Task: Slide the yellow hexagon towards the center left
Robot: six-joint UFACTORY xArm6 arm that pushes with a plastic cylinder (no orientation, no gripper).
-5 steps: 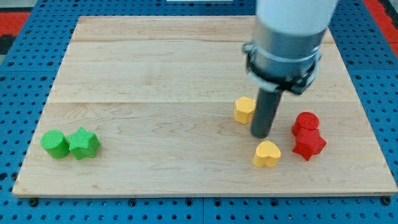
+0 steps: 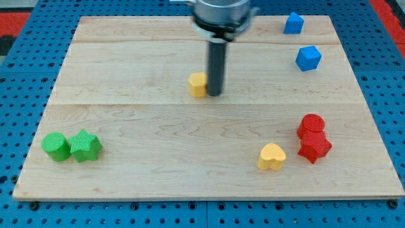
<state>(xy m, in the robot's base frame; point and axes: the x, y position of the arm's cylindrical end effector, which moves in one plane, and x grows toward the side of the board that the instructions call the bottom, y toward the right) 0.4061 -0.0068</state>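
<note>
The pale wooden board [image 2: 126, 63] is being shown lying on a blue perforated base [image 2: 19, 95], with small coloured blocks spread over it. The straight dark rod is being held upright above the board's middle, a little toward the view's top, and my tip [image 2: 214, 95] is being pressed against the right side of the small yellow hexagon block [image 2: 197, 84]; the two are seen touching. No jaws are being carried by this arm, so nothing is being clamped: the hexagon is merely being contacted from the view's right by the rod's lower end.

The yellow hexagon is being seen slightly left of the board's centre line and above its middle, well apart from every other block. A yellow heart-shaped block [image 2: 271, 156] is being shown near the view's bottom right, and just to its right a red cylinder [image 2: 311, 125] and a red star-shaped block [image 2: 314, 147] are being seen touching one another, the cylinder above the star. At the view's bottom left, a green cylinder [image 2: 56, 146] and a green star-shaped block [image 2: 85, 145] are being shown side by side, in contact. Near the view's top right, two blue blocks are being seen apart from each other: a small angular blue block [image 2: 292, 23] and, lower and further right, a blue cube-like block [image 2: 308, 58].
</note>
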